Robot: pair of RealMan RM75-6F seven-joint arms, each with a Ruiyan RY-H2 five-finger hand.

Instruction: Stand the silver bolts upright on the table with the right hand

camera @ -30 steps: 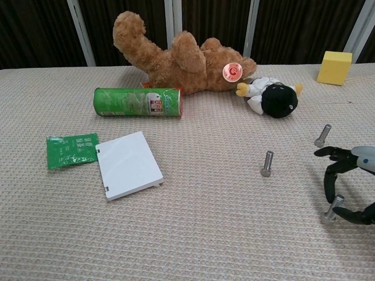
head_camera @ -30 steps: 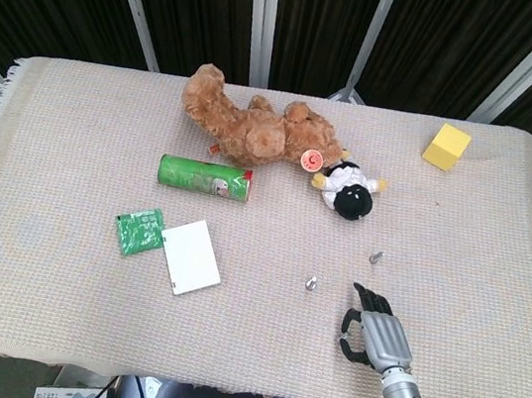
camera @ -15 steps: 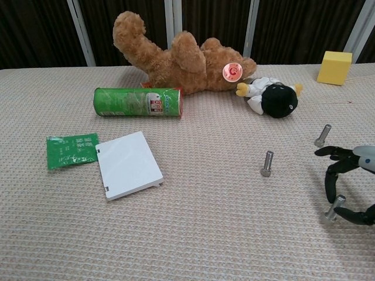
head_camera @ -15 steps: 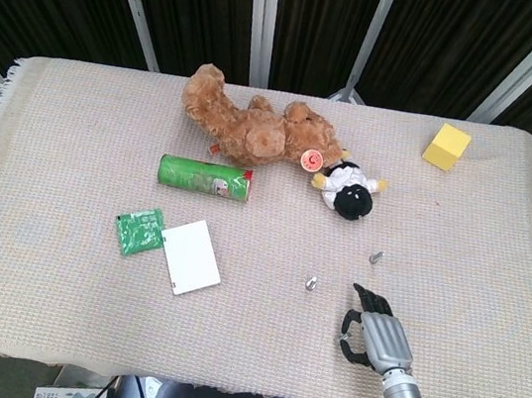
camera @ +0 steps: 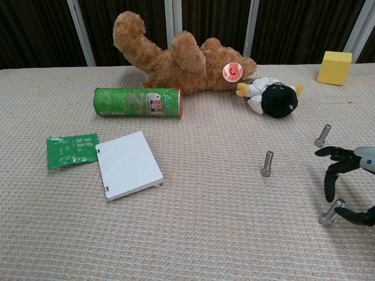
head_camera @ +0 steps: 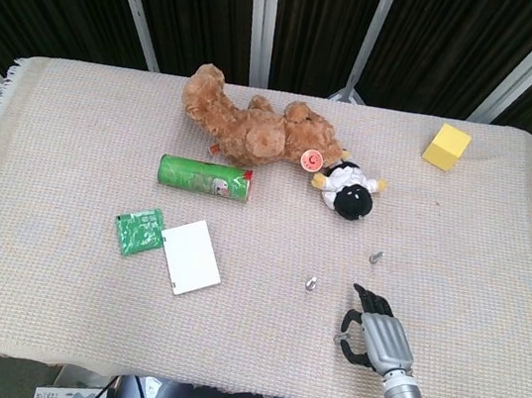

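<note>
Three bolts: all silver, all on the woven cloth at the right front of the desk (head_camera: 49, 307).
Far bolt (camera: 322, 134): stands on its own, head down in the chest view, well behind the right hand.
Middle bolt (camera: 267, 163): stands by itself, left of the right hand and apart from it; it shows as a small grey spot in the head view (head_camera: 311, 284).
Near bolt (camera: 331, 211): tilted, its head down to the left on the cloth, its upper end lying between the dark fingers of the right hand; whether the fingers actually pinch it or only bracket it I cannot tell.
Right hand (camera: 350, 187): at the right front edge of the desk, fingers curved downward over the near bolt, with one finger above it and one below it in the chest view; from the head view (head_camera: 373, 337) its grey back and dark fingers show, with that bolt visible between the fingers.
Left hand: neither camera shows it.
Teddy bear (head_camera: 251, 129): brown, lying on its side at the back middle of the desk.
Penguin toy (camera: 274, 97): black and white, just right of the bear's head.
Green can (camera: 138, 102): lying on its side in front of the bear.
Green packet (camera: 71, 150): flat, at the left.
White card (camera: 128, 164): flat, touching the packet's right edge.
Yellow block (camera: 334, 67): far right back corner.
</note>
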